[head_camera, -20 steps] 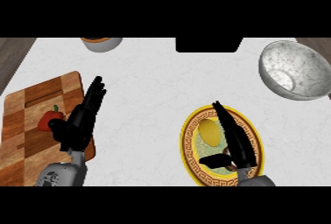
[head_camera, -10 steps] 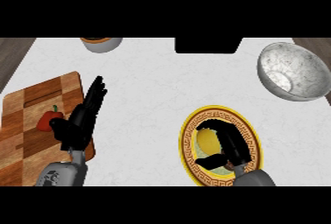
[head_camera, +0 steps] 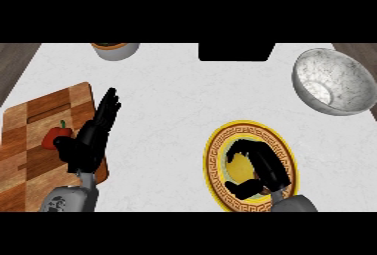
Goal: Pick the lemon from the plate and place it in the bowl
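Lemon (head_camera: pixel 240 168): we saw it sitting on the plate (head_camera: pixel 219 144)
Right hand (head_camera: pixel 263 167): fingers were curled round lemon
Left hand (head_camera: pixel 92 138): fingers straight, rested over board (head_camera: pixel 29 124)
Bowl (head_camera: pixel 335 79): well apart

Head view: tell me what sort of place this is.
Probably a kitchen counter: a wooden board with a red pepper on it, a patterned plate with a lemon, and a metal bowl on a pale marbled top.

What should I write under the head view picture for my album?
Right hand curls round the lemon on the yellow plate; the bowl sits at the far right.
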